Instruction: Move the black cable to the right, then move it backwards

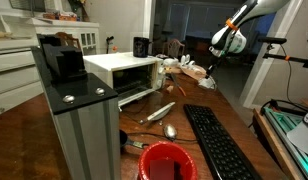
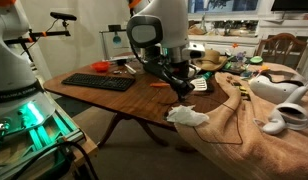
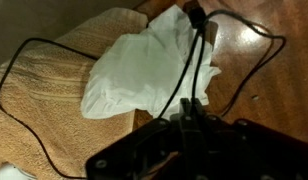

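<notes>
The thin black cable (image 3: 199, 50) loops over a tan towel (image 3: 64, 60) and a crumpled white cloth (image 3: 134, 70) on the wooden table (image 3: 244, 70). In the wrist view my gripper (image 3: 191, 108) is shut on the cable, two strands running up from between the fingers. In an exterior view the gripper (image 2: 180, 86) hangs just above the white cloth (image 2: 189, 116) near the table's edge, with the cable (image 2: 237, 105) trailing over the towel (image 2: 264, 140). In an exterior view the gripper (image 1: 207, 67) is at the table's far end.
A black keyboard (image 2: 99, 82) (image 1: 219, 145) lies on the table. A white toaster oven (image 1: 124, 72), a red cup (image 1: 164, 160) and a spoon (image 1: 162, 131) are nearby. White curved objects (image 2: 284, 95) rest on the towel. A chair (image 2: 279, 45) stands behind.
</notes>
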`<move>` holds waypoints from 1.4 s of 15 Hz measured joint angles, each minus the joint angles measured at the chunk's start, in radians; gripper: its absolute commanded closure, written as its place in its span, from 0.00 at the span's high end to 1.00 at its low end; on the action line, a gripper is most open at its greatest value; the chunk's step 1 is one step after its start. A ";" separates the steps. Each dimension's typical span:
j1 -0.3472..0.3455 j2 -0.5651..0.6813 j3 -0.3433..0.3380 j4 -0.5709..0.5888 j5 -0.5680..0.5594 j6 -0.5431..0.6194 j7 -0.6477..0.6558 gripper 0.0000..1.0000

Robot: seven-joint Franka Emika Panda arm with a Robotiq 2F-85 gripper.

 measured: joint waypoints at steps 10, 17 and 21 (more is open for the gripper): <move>0.006 -0.026 -0.002 -0.110 -0.127 0.086 -0.076 0.01; 0.013 -0.037 -0.001 -0.147 -0.170 0.117 -0.076 0.67; -0.011 -0.110 0.043 -0.178 -0.087 0.072 -0.075 0.98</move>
